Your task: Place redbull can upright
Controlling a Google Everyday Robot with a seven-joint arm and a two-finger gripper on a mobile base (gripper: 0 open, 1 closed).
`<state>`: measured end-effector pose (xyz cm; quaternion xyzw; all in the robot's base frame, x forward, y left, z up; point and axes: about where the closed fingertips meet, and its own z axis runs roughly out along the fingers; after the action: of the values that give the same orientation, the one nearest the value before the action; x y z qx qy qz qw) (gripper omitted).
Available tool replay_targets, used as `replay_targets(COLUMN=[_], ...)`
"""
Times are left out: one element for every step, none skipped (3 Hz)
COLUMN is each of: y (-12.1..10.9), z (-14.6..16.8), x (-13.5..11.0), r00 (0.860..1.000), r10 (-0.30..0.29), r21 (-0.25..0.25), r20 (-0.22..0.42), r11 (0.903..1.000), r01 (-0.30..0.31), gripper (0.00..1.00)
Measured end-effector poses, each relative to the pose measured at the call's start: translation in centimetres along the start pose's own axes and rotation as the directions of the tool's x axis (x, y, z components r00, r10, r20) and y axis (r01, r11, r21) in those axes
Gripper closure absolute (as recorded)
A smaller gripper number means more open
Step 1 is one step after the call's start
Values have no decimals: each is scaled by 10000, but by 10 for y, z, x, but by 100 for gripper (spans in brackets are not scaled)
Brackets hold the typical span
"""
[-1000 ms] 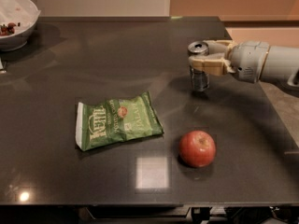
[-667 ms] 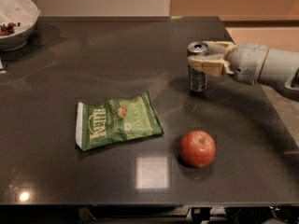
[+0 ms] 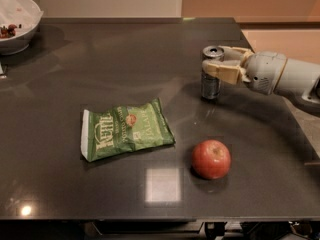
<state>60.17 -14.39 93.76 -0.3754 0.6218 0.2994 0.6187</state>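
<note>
The redbull can (image 3: 211,84) stands upright on the dark table (image 3: 125,64) at the right side, its silver pull-tab top facing up. My gripper (image 3: 218,63) reaches in from the right on a white arm. Its beige fingers (image 3: 225,74) sit on either side of the can's upper half, opening around it. The can's bottom rests on the table top.
A red apple (image 3: 211,158) lies in front of the can, nearer the front edge. A green chip bag (image 3: 125,129) lies flat at the middle. A white bowl (image 3: 17,21) with some food stands at the far left corner. The table's right edge is just beyond the arm.
</note>
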Motion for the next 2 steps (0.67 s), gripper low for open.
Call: replay_targets(y=[-2, -3], z=[-3, -4], x=[3, 5], r00=[9996, 9991], r10=[179, 284], r21=[37, 27], r20=[232, 330], r11=[9998, 9996], r01=[-180, -285], gripper=[13, 0])
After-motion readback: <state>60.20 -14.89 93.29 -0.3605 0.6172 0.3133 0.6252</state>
